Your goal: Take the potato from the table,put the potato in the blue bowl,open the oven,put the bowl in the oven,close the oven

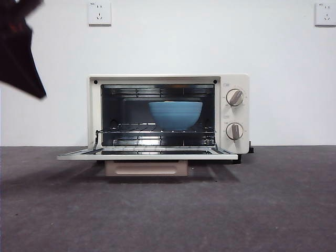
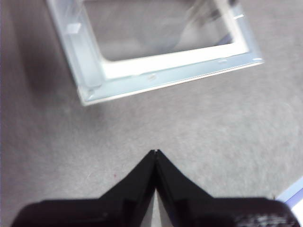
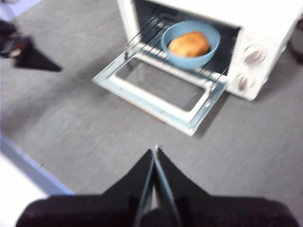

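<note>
The cream-white oven (image 1: 235, 84) stands at the back of the dark grey table (image 1: 168, 210), its door (image 1: 147, 154) folded down flat. The blue bowl (image 1: 175, 114) rests on the wire rack inside. In the right wrist view the orange-brown potato (image 3: 189, 44) lies in the bowl (image 3: 187, 60). My left gripper (image 2: 156, 152) is shut and empty, hovering over the table near a corner of the door (image 2: 142, 82); it shows as a dark shape (image 1: 21, 52) at the upper left. My right gripper (image 3: 155, 149) is shut, empty, and back from the oven (image 3: 265, 28).
The beige bar handle (image 1: 146, 168) hangs below the lowered door. Two knobs (image 1: 234, 97) sit on the oven's right side. A white wall with two sockets (image 1: 100, 13) stands behind. A pale strip (image 3: 28, 165) marks the table's edge near my right arm.
</note>
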